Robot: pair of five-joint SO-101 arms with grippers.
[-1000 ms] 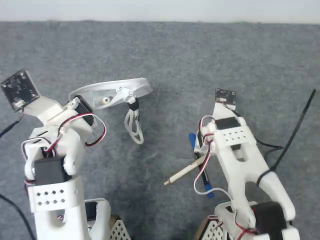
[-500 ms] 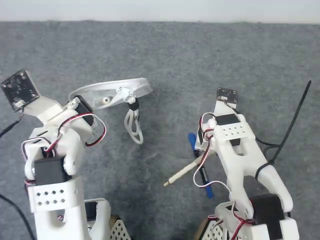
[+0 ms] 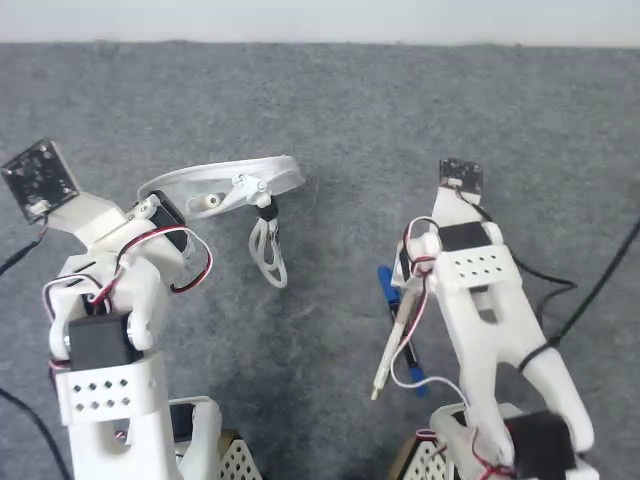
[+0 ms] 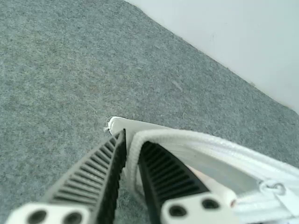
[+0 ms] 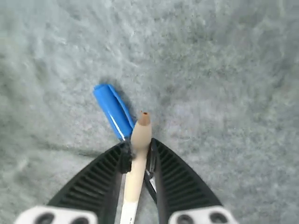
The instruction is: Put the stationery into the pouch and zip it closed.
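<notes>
My left gripper (image 4: 131, 140) is shut on the rim of the white pouch (image 4: 219, 149), which it holds above the grey carpet at the left (image 3: 225, 182). The pouch's looped zip pull (image 3: 267, 250) hangs down beside it. At the right, my right gripper (image 5: 138, 147) is shut on a beige pen (image 5: 138, 133). In the high view that pen (image 3: 392, 350) slants down from the jaws toward the table's front. A blue pen (image 3: 386, 280) lies on the carpet just under the right gripper (image 3: 410, 292), its cap (image 5: 112, 112) showing past the jaws.
Grey carpet (image 3: 400, 120) covers the table, with a pale wall along the far edge. Open carpet lies between the pouch and the right arm. A black cable (image 3: 590, 295) trails at the right. Both arm bases (image 3: 110, 400) stand at the front.
The beige pen, held by the right gripper, has swung from pointing left across the carpet to slanting toward the front. The right arm has shifted slightly farther back. The left arm is still.
</notes>
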